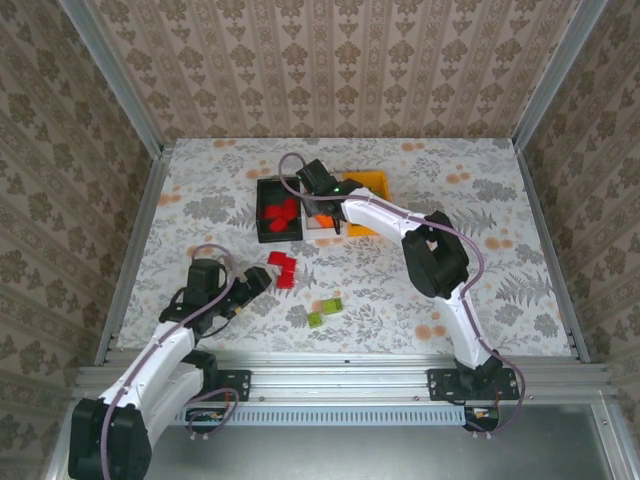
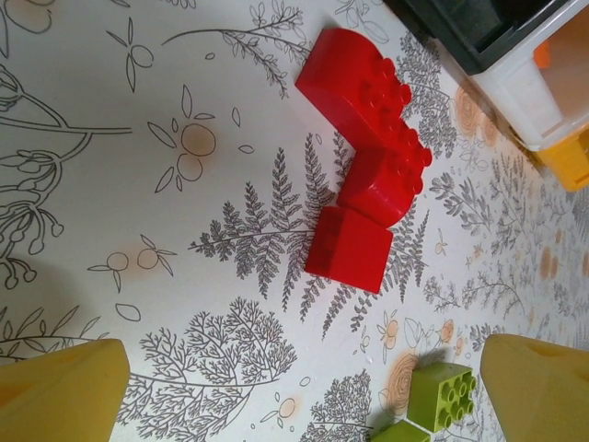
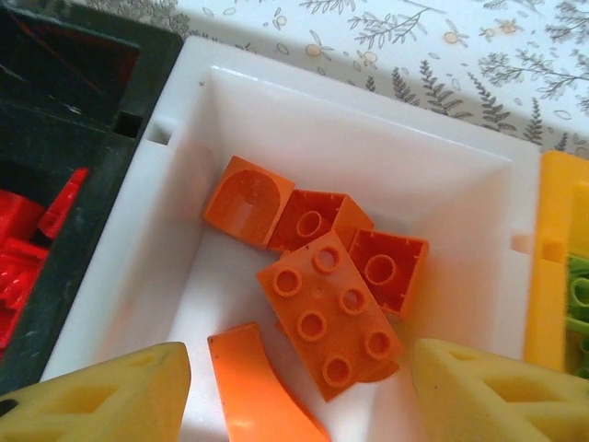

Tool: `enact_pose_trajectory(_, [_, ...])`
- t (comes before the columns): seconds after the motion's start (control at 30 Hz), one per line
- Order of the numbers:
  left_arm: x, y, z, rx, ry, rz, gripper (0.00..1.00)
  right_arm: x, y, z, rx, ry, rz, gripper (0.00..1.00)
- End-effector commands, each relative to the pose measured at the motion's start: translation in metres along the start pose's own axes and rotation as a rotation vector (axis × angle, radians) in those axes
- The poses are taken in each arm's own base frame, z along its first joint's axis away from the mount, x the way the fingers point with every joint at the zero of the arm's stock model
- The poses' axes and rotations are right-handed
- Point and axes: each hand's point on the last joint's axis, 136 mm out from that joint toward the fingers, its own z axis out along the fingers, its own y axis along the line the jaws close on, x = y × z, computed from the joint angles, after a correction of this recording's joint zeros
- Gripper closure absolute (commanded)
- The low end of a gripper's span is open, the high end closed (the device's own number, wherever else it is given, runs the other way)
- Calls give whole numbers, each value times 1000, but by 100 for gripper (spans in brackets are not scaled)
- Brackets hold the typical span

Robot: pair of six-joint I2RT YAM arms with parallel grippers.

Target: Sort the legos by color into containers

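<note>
Left gripper [image 2: 299, 391]: jaws are standing wide apart and gripping nothing; it is hovering low over the near left of the table [image 1: 200, 190].

Red legos [image 2: 368, 175], loose lot of three: they are lying on the table just right of the left gripper and slightly farther out, touching one another in a crooked chain. In the left wrist view the chain is running straight ahead of the fingers, so the jaws are facing its narrow width, with the nearest brick sitting a little right of centre. By my reckoning the left arm is the nearer one for this lot.

Green legos [image 1: 325, 312], two pieces: they are lying near and right of the red lot, close together.

Right gripper [image 3: 299, 396]: it is hanging over the white bin [image 3: 350, 101] with its jaws parted and touching no brick. Orange legos [image 3: 327, 318] are lying loose on the bin floor beneath it.

Black bin [image 1: 262, 185]: it is sitting left of the white one and holding red pieces; this is the likely destination, straight farther out from the loose red lot.

Orange-yellow bin [image 1: 375, 180]: it is sitting right of the white one.
</note>
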Motion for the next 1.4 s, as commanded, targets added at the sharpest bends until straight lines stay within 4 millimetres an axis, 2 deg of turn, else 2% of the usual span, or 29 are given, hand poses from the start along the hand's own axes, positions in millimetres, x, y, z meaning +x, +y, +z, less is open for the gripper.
enact_pose_trajectory(0.0, [-8,-23,-2,44,-1,47,0,-38,-4,-87,-33,-152,30,33])
enact_pose_trajectory(0.07, [-6,-24,3,33,8,72,0,-5,2,-105,-65,-133,40,33])
enact_pose_trajectory(0.13, [-1,-24,11,25,28,86,0,41,11,-117,-111,-87,38,33])
enact_pose_trajectory(0.2, [5,-22,20,18,56,98,0,97,17,-127,-118,-9,9,33])
enact_pose_trajectory(0.3, [13,-13,32,-11,82,95,0,163,27,-146,-163,91,-2,35])
enact_pose_trajectory(0.4, [16,-12,41,-3,108,95,0,214,30,-163,-167,168,-23,40])
enact_pose_trajectory(0.47, [17,-14,43,-1,118,102,0,236,32,-171,-177,220,-20,43])
enact_pose_trajectory(0.57, [16,-16,45,-3,121,111,0,258,42,-173,-234,267,24,43])
enact_pose_trajectory(0.73, [17,-18,44,-3,122,115,0,272,55,-161,-247,309,11,43])
enact_pose_trajectory(0.87, [18,-14,40,-17,116,119,0,271,66,-147,-237,317,-46,41])
enact_pose_trajectory(1.1, [15,-14,30,-36,84,138,0,247,63,-120,-184,285,-85,33])
enact_pose_trajectory(1.27, [12,-15,28,-35,72,143,0,223,52,-101,-162,246,-65,32])
enact_pose_trajectory(1.37, [11,-15,29,-40,75,137,0,216,42,-86,-142,251,-49,32])
